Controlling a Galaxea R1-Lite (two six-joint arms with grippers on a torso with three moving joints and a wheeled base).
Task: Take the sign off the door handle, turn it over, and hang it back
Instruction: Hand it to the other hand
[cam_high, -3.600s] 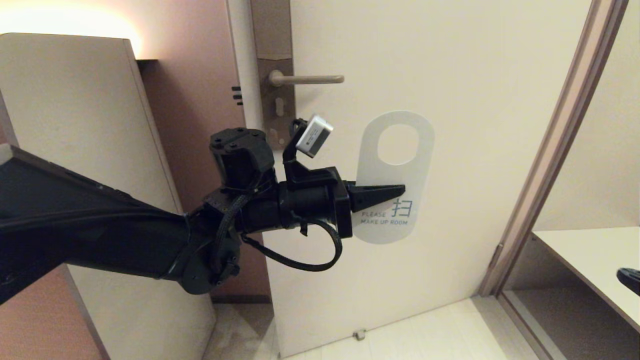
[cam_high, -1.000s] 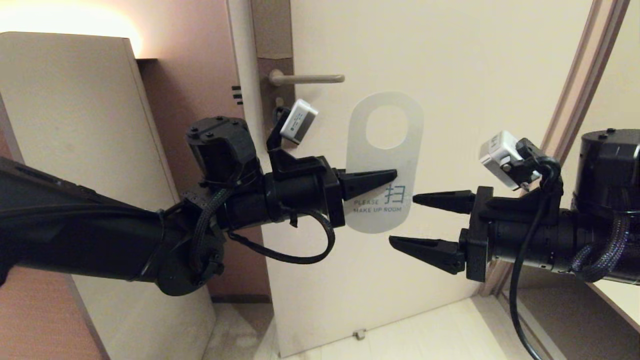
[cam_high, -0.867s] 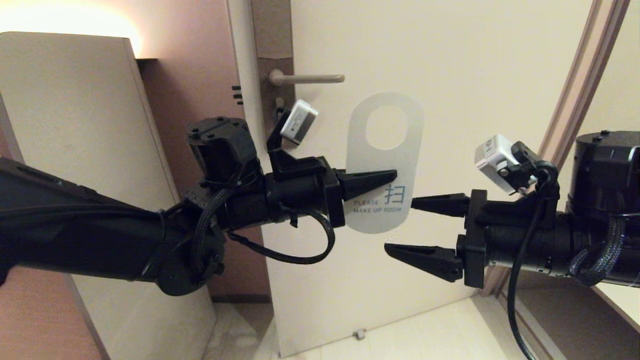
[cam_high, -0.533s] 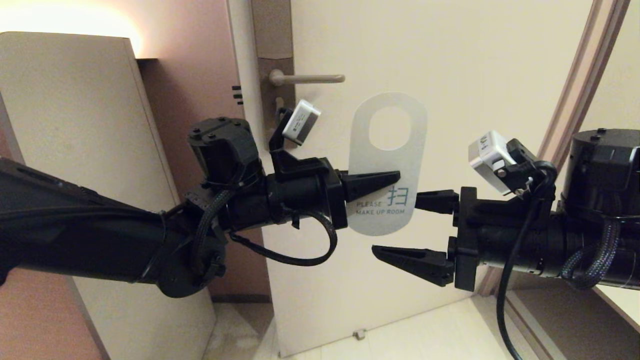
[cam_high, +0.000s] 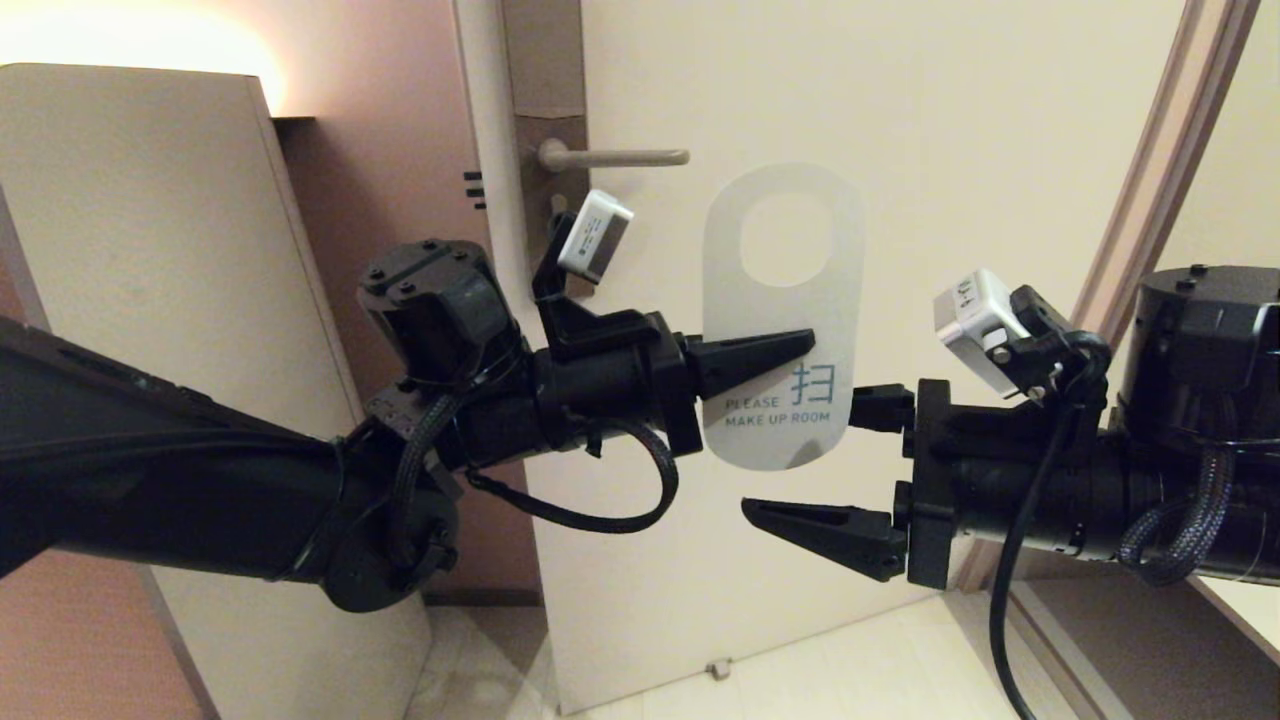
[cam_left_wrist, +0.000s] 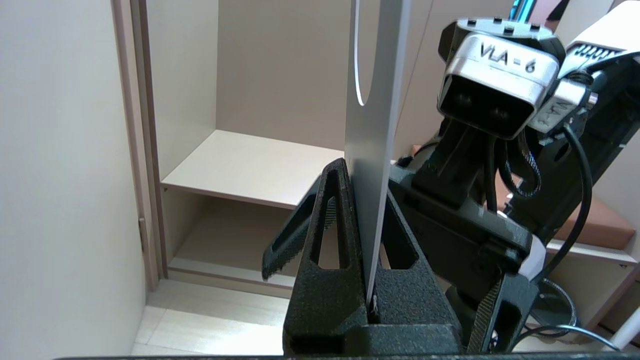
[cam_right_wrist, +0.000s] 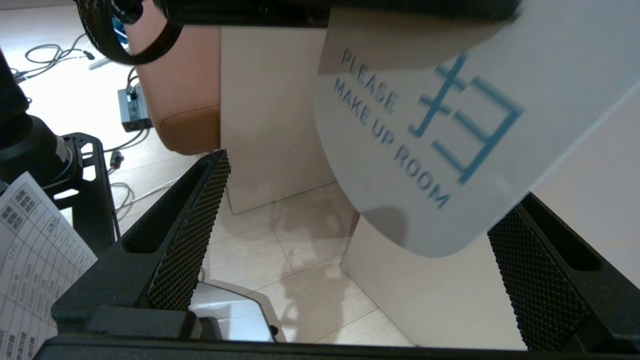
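Jaws of the left gripper (cam_high: 765, 357): closed flat on the sign (cam_high: 783, 300), pinching its lower left part; in the left wrist view the two fingers (cam_left_wrist: 330, 235) press either face of the thin sheet seen almost edge-on. Jaws of the right gripper (cam_high: 840, 470): spread wide and holding nothing, one finger low and in front of the sign, the other mostly hidden behind the sign's lower right edge.

Writing: the sign's white face reads "PLEASE MAKE UP ROOM" beside a teal Chinese character, legible in the head view and, slanted, in the right wrist view (cam_right_wrist: 450, 125). The camera housing on the right wrist (cam_left_wrist: 500, 75) is marked "VLA - 6". A printed sheet (cam_right_wrist: 35, 260) shows a table of cells, too small to read.

Location of the sign: off the door handle (cam_high: 612, 157), held upright in the air in front of the door (cam_high: 950, 150), below and to the right of the lever, its oval hole uppermost.

Hidden or cut off: the sign's far face is seen only at a steep slant, in the left wrist view. The backplate (cam_high: 540, 180) under the handle is partly covered by the left wrist camera (cam_high: 594, 237).

Pose: the left arm reaches in level from the left, gripper pointing right. The right arm reaches in level from the right, gripper pointing left, its fingers bracketing the sign's bottom edge without touching it as far as can be seen.
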